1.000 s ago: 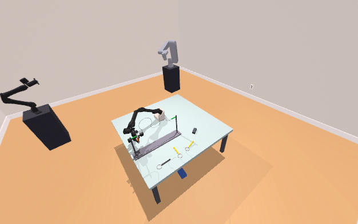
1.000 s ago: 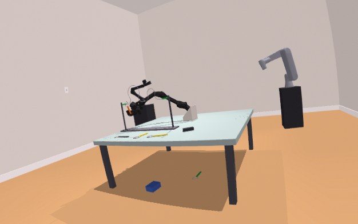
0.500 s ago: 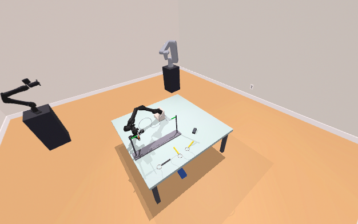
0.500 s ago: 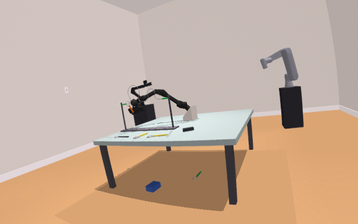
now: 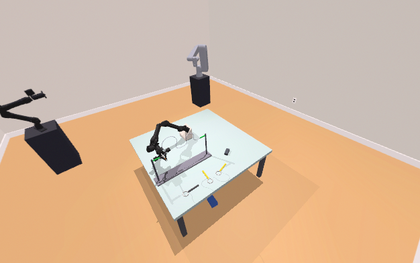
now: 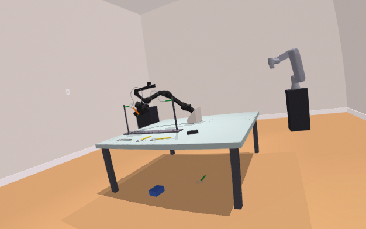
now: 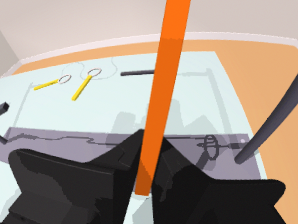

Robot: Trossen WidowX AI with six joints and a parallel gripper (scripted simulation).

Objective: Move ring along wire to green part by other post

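My gripper (image 5: pixel 164 156) (image 6: pixel 138 113) (image 7: pixel 148 135) is shut on the orange handle (image 6: pixel 136 111) (image 7: pixel 170 55), which leans up from the fingers. The ring (image 6: pixel 131 106) is at the handle's upper end, at the inner end of the green part (image 5: pixel 156 160) (image 6: pixel 127 106) by the near-left post (image 5: pixel 155 170) (image 6: pixel 126 120). It looks to be around the wire; whether it touches is too small to tell. The thin grey wire (image 6: pixel 130 94) rises beside it and loops toward the other green part (image 5: pixel 202 136) (image 6: pixel 168 100) at the other post (image 5: pixel 206 145) (image 6: pixel 175 114). The ring is outside the wrist view.
The posts stand on a dark base strip (image 5: pixel 188 166) (image 7: pixel 110 140). In front of it on the table lie two yellow-handled rings (image 5: pixel 205 174) (image 5: pixel 223 168), a dark-handled ring (image 5: pixel 193 188) and a small black block (image 5: pixel 227 151) (image 6: pixel 192 132). The arm reaches over the table behind the wire.
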